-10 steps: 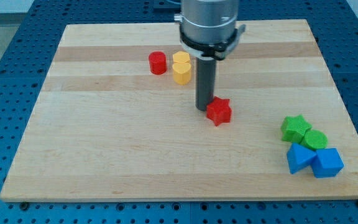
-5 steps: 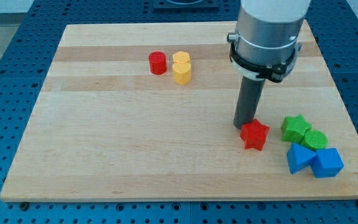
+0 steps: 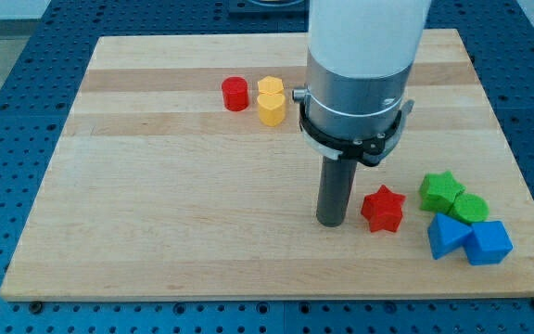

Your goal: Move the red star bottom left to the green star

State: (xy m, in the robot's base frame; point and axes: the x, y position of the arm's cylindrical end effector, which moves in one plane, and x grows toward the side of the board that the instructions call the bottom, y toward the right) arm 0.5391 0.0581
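Note:
The red star lies on the wooden board, toward the view's lower right. The green star lies to its right and slightly higher, a small gap apart. My tip rests on the board just left of the red star, a narrow gap away. The arm's grey body hangs above it.
A green cylinder touches the green star's lower right. Two blue blocks lie below them. A red cylinder and two yellow blocks lie at the view's upper middle. The board's right edge is near the blue blocks.
The red star slid down and right toward the green star, then stopped. My tip left its upper-left side and moved to its left, slightly lower.

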